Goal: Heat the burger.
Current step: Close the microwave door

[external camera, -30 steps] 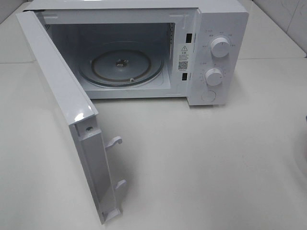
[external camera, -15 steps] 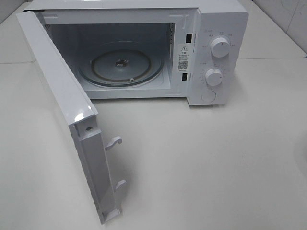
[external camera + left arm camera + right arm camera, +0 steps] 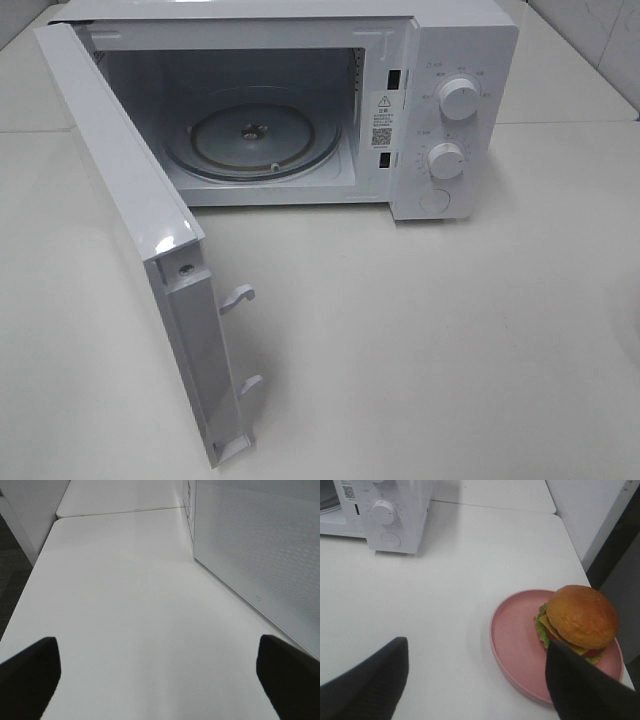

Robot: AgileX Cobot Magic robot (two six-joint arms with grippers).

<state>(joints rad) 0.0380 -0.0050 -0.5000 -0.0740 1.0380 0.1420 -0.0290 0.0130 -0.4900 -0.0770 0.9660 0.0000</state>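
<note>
While the microwave is standing with its door swung wide and its glass turntable lying bare, the burger is still sitting outside it, on a pink plate near the table's edge. Only the right wrist view is showing that plate; the high camera is not catching it at all, so it is lying off to the right of the oven, beyond that picture's frame.

On the plate, the burger is resting toward one side rather than the middle, bun on top, with lettuce and cheese peeking out beneath.

Over the plate, the right gripper is hovering with its jaws spread and nothing between them; one dark finger is overlapping the plate's near rim in the picture, but whether it is touching cannot be told. Beside the door's outer face, the left gripper is hanging fully spread and empty above bare tabletop.

As a judgement of progress, the opening of the oven is looking finished, and everything else is remaining: taking hold of the plate or burger, carrying it across to the cavity, setting it on the turntable, shutting the door, and turning the knobs on the front panel. So the task is sitting at an early stage, with the right arm seemingly lining up for the pickup.
</note>
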